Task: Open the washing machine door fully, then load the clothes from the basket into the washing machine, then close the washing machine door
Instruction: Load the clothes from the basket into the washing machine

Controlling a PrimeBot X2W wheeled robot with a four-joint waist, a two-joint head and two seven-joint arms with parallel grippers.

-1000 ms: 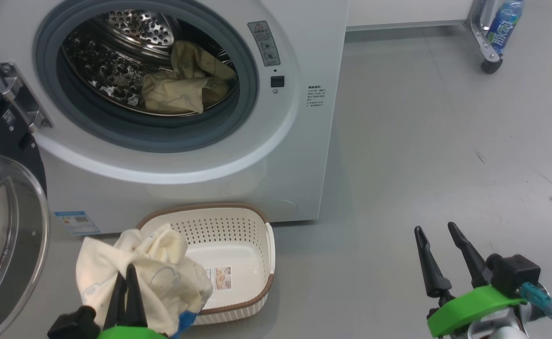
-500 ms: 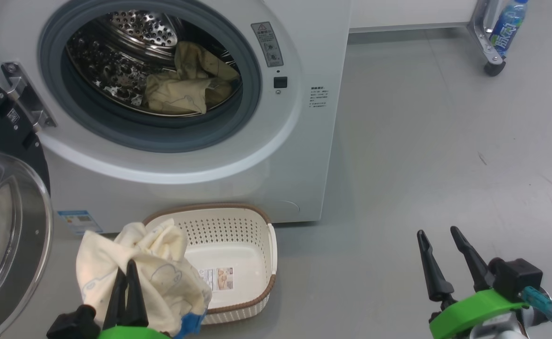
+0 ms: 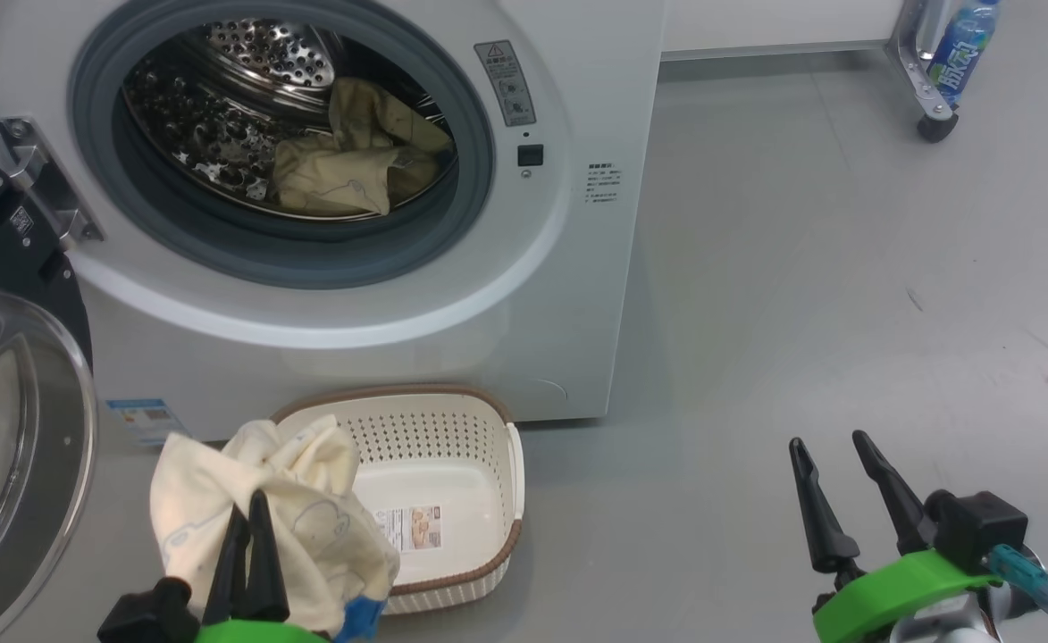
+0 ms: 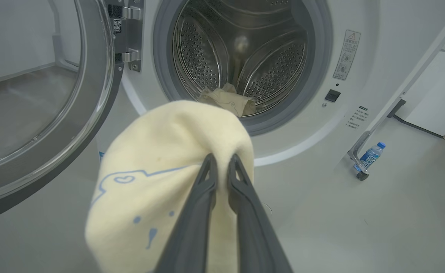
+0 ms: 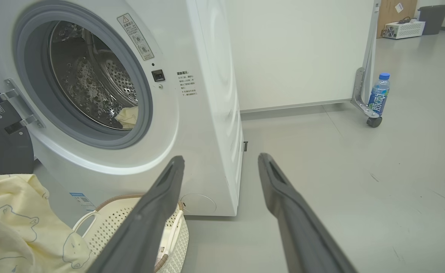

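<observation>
The washing machine (image 3: 416,304) stands with its door (image 3: 5,420) swung open to the left, glass bowl facing out. A cream garment (image 3: 345,165) lies inside the steel drum. My left gripper (image 3: 247,522) is shut on another of the clothes (image 3: 309,518), a pale cream piece with blue bear lines, held above the left end of the basket (image 3: 479,464). In the left wrist view the fingers (image 4: 207,178) pinch the cloth (image 4: 161,151) in front of the drum opening. The basket floor shows bare with a label. My right gripper (image 3: 832,487) hangs open over the floor at the lower right.
A blue drink bottle (image 3: 959,45) stands by a metal caster bracket (image 3: 921,80) at the far right. Grey floor stretches to the right of the washer. The open door takes up the room at the left.
The held garment has shifted slightly to the right and higher in the picture; the camera has wobbled a little. The right gripper stays where it was.
</observation>
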